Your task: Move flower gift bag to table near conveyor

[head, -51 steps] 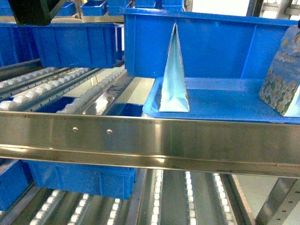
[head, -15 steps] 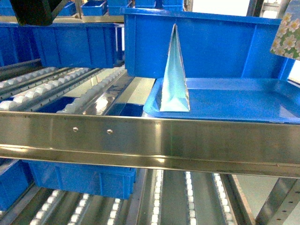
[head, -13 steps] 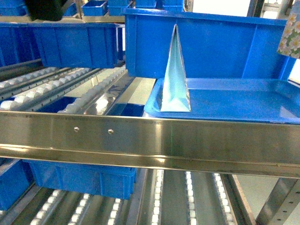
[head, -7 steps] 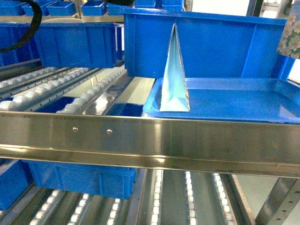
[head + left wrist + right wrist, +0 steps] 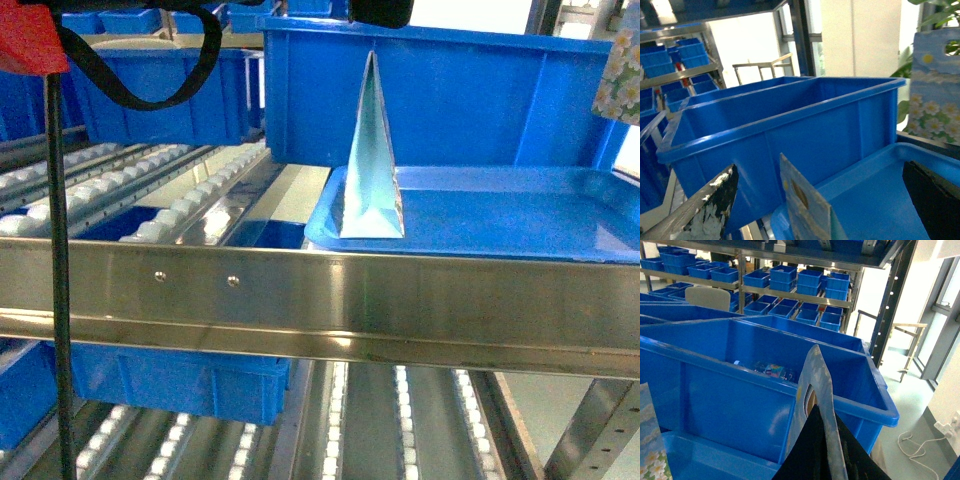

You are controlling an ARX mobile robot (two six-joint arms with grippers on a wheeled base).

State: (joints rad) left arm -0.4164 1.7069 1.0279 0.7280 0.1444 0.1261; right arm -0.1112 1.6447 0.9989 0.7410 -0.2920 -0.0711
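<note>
The flower gift bag (image 5: 626, 75) is held up at the right edge of the head view, beside the far end of a blue bin (image 5: 450, 95); only a strip of its daisy print is shown there, the rest being cut off. From the left wrist camera a flat, glossy paper face is seen (image 5: 935, 95), pale blue with white and yellow daisies and an oblong punched handle hole near the top; its lower edge is in view above the rim of the blue tray (image 5: 875, 200). From the right wrist camera the bag is seen edge-on, thin and tapering upward, and it is pinched below its top edge by the right gripper (image 5: 827, 440), whose black fingers (image 5: 805, 455) are closed on either side of it.

The left gripper (image 5: 818, 170) is spread wide with nothing gripped; one finger (image 5: 710, 210) is scuffed white. The top of a second bag (image 5: 805, 200) rises between the jaws in that view. In the head view this bag (image 5: 372, 160) stands upright in the tray as a tall, narrow, pale triangle.

The polished steel rail of the conveyor (image 5: 320, 295) runs across the front, with rows of small white rollers (image 5: 150, 200) behind. A looped black cable (image 5: 150, 80) and a blurred red shape (image 5: 25, 40) hang at the upper left and belong to the left gripper
</note>
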